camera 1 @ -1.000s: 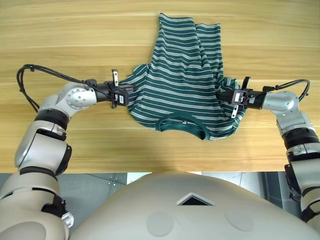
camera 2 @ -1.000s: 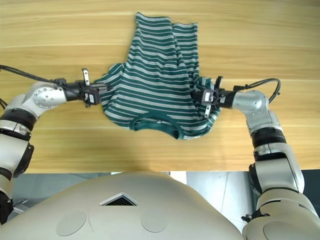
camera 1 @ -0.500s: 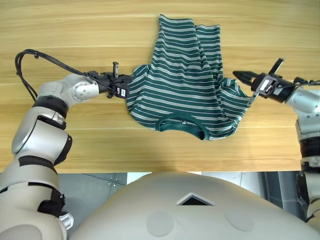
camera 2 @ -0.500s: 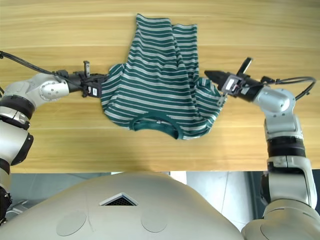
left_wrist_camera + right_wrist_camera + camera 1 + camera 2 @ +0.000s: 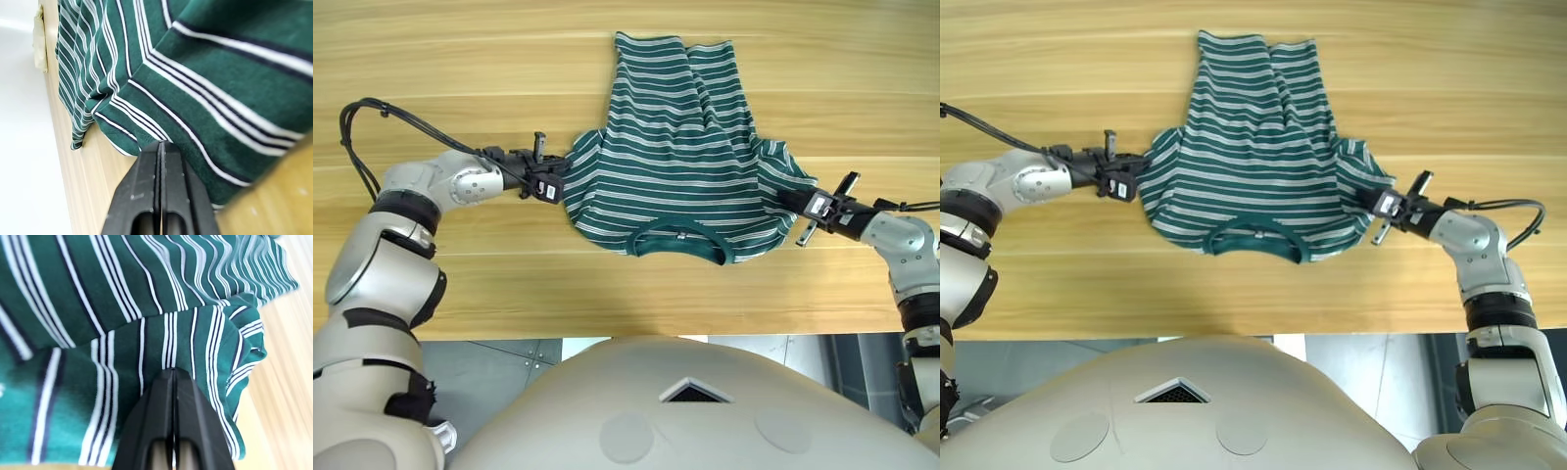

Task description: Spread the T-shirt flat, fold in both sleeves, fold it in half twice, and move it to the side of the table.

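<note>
Left gripper (image 5: 556, 182): fingers (image 5: 145, 191) pressed together with no gap between them in the left wrist view. The tips were pinched on the edge of the left sleeve (image 5: 576, 162) of the T-shirt (image 5: 680, 147). Striped cloth bunched directly past the tips. The gripper sat low over the wooden table (image 5: 460, 69) and pointed across toward the right gripper (image 5: 800, 202).

Right gripper: fingers (image 5: 193, 431) also together, pressed on top of the right sleeve (image 5: 781, 181). In the right wrist view the sleeve doubled over itself just beyond the tips. This gripper sat nearer the robot than the left one.

T-shirt: green with white stripes, lying on the table between the two grippers and reaching from one to the other.
- The collar (image 5: 677, 235) was between them, slightly on the robot's side of the line joining them.
- The body ran away from both grippers toward the far side of the table, narrowing as it went.
- A lengthwise ridge of folded cloth lay on the right gripper's half.
- The bottom hem (image 5: 674, 44) lay well beyond both grippers.
- The right sleeve was drawn to a point at its gripper, and the left sleeve was rumpled against its gripper.
- The cloth was wrinkled, not flat.
</note>
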`<action>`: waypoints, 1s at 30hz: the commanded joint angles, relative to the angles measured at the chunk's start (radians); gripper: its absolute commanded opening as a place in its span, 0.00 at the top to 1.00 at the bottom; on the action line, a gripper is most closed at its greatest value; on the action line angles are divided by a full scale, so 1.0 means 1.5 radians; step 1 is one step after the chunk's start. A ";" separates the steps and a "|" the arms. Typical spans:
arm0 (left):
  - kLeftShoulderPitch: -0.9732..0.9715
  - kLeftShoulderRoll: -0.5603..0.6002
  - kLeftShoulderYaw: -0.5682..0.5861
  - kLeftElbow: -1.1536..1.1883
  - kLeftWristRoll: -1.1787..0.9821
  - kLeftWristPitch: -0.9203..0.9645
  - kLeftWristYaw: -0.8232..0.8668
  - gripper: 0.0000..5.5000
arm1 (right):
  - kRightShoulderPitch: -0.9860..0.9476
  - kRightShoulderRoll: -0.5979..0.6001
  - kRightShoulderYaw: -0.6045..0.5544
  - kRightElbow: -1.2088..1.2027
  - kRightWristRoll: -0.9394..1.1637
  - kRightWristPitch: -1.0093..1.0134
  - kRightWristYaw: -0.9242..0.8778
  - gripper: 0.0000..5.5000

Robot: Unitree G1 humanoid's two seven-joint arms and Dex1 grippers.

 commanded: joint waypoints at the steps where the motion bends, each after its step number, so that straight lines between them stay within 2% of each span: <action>1: 0.100 0.025 -0.048 -0.018 0.050 -0.003 -0.043 1.00 | 0.042 -0.009 -0.002 0.019 -0.003 0.009 -0.002 0.99; 9: 0.168 0.070 -0.059 -0.061 0.048 0.002 -0.067 1.00 | 0.134 -0.030 -0.049 -0.052 0.058 0.017 -0.004 0.99; 16: 0.232 0.109 -0.046 -0.108 -0.027 -0.016 -0.107 1.00 | 0.192 -0.042 -0.094 -0.139 0.132 0.011 0.029 0.99; 21: 0.250 0.154 0.006 -0.209 -0.261 -0.044 -0.229 1.00 | 0.209 -0.038 -0.098 -0.259 0.201 0.011 0.090 0.99; 24: 0.244 0.190 0.054 -0.252 -0.344 -0.024 -0.286 1.00 | 0.215 -0.042 -0.104 -0.316 0.246 0.010 0.127 0.99; 27: 0.222 0.190 0.106 -0.255 -0.365 0.000 -0.308 1.00 | 0.198 -0.041 -0.110 -0.370 0.293 0.012 0.160 0.99; 30: 0.190 0.177 0.144 -0.247 -0.350 0.023 -0.316 1.00 | 0.116 -0.015 -0.103 -0.374 0.291 0.029 0.152 0.99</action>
